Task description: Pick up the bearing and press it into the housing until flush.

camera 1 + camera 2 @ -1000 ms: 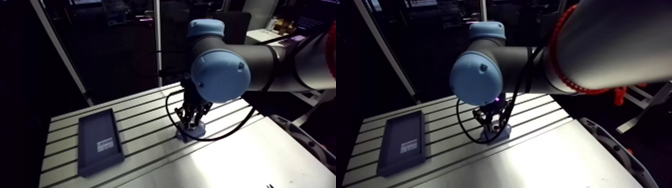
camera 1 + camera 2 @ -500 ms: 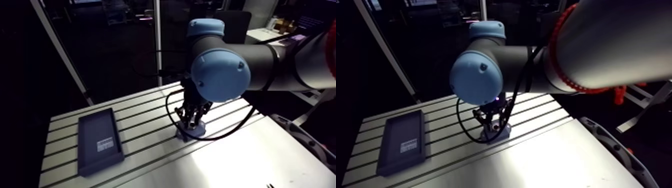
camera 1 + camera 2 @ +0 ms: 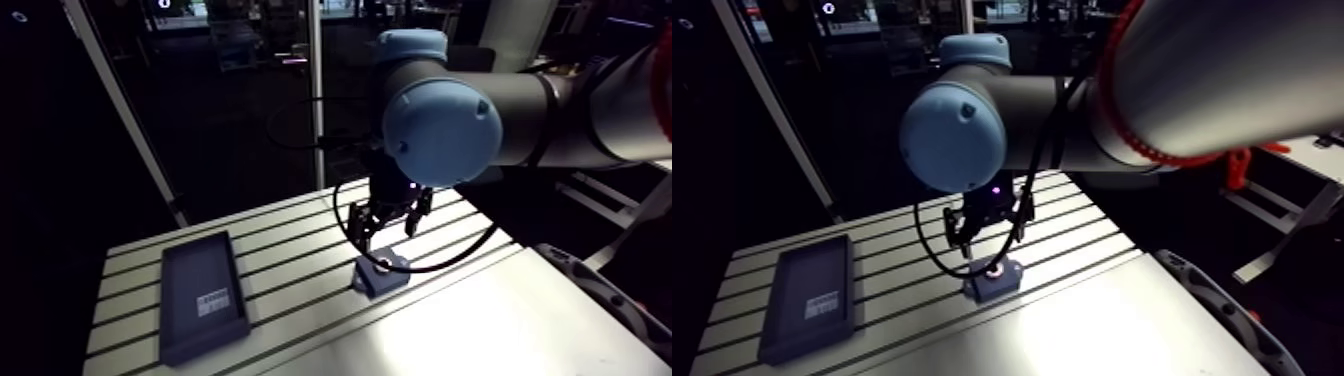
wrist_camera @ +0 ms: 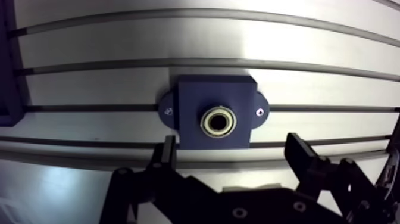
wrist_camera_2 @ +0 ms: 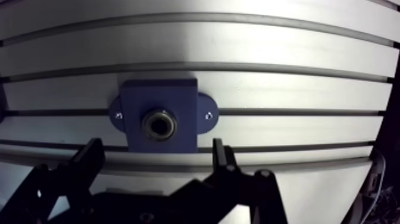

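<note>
Here the bearing [image 4: 218,121] sits in the housing [image 4: 190,95], just ahead of the wide-open, empty end effector [image 4: 232,143].

Nothing legible anywhere. Only one printed item: a small white label [image 3: 211,301] on the floor of the dark tray [image 3: 190,262], seen in the arm view, with a few dark lines of print or code, far too small to read. On the blue housing [image 4: 196,95], in the wrist view, one tiny pale mark on each side ear, either side of the bearing [image 4: 218,121]; impossible to tell whether sign or screw head.
</note>
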